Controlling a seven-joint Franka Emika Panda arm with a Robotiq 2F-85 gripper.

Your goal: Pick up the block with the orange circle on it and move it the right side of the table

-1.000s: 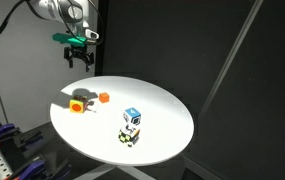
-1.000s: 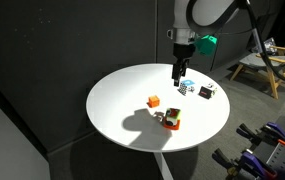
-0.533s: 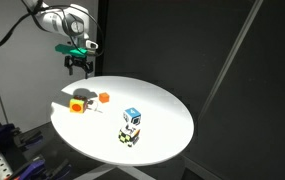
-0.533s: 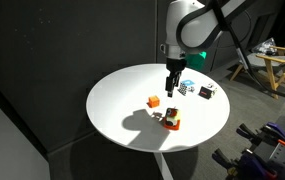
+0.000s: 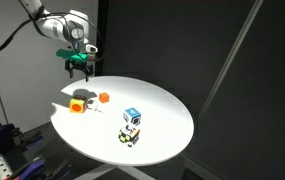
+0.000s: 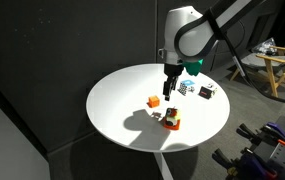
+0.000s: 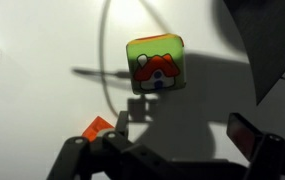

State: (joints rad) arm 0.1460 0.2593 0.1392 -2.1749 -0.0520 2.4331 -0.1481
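The block with the orange circle [image 5: 78, 103] is a small yellow cube with a red-orange mark, near the edge of the round white table [image 5: 167, 110]. In an exterior view it shows as the block [image 6: 171, 119] on the table [image 6: 117, 100]. My gripper [image 5: 79, 68] hangs open above the table, apart from the block, and nothing is between its fingers. From the other side the gripper [image 6: 169, 88] is above the cubes. In the wrist view the block [image 7: 156, 65] shows a yellow-green face with a red-orange picture, just ahead of the open gripper [image 7: 187, 130].
A small plain orange cube [image 5: 104, 97] lies close beside the block, also seen as the orange cube [image 6: 153, 101] and partly behind my finger [image 7: 97, 126]. A blue-topped white cube [image 5: 132, 117] sits beside another cube [image 5: 130, 137] near the table's middle.
My gripper has come down and moved toward the block and the orange cube. The jaws stayed open and the cubes have not moved.
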